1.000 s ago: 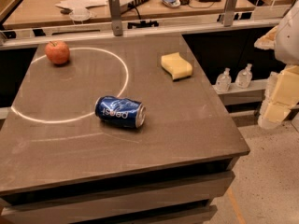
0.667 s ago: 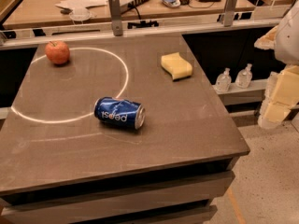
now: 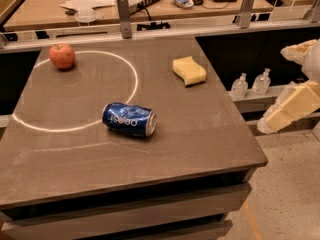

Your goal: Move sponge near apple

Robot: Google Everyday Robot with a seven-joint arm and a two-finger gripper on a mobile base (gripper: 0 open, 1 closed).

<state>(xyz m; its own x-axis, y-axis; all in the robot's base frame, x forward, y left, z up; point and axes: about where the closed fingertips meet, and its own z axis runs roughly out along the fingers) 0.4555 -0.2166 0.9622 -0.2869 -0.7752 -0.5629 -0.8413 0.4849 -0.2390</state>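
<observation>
The pale yellow sponge (image 3: 189,70) lies flat on the dark table (image 3: 200,134), toward the far right. The red-orange apple (image 3: 62,56) stands at the far left, on the edge of a white circle painted on the tabletop. My gripper (image 3: 279,86) hangs off the table's right side, beyond the edge and well right of the sponge. Its two pale yellow wedge fingers (image 3: 292,108) stand apart with nothing between them. The gripper is open and empty.
A dented blue can (image 3: 129,119) lies on its side mid-table, between the apple and the front edge. A metal rail with posts (image 3: 123,15) runs along the back edge. Two small clear bottles (image 3: 251,83) sit on a low shelf right of the table.
The gripper's lower finger now sits more tilted and slightly further left and lower. The sponge, apple and can have not moved.
</observation>
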